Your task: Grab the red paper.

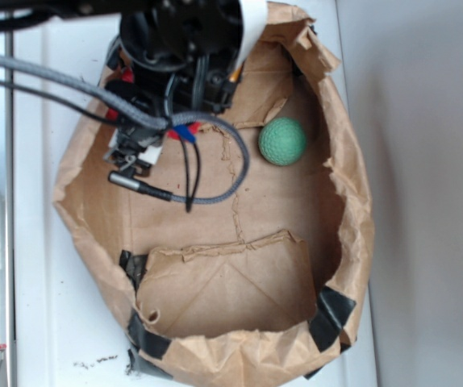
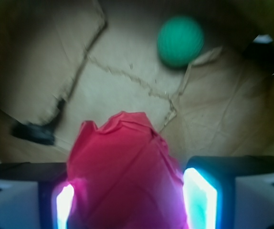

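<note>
The red paper [image 2: 125,162], a wrinkled bright red wad, fills the gap between my two glowing finger pads in the wrist view. It touches the left pad [image 2: 64,205] and reaches the right pad [image 2: 200,198]. My gripper [image 2: 127,191] is shut on it. In the exterior view my gripper [image 1: 139,137] is at the upper left inside the brown paper bag [image 1: 354,201], and the arm covers nearly all of the paper.
A green dimpled ball [image 1: 282,141] lies on the bag floor to the right of the arm; in the wrist view the ball [image 2: 180,41] is ahead and to the right. A grey cable [image 1: 215,193] hangs from the arm in a loop above the floor. Black tape [image 1: 328,316] holds the bag's torn walls.
</note>
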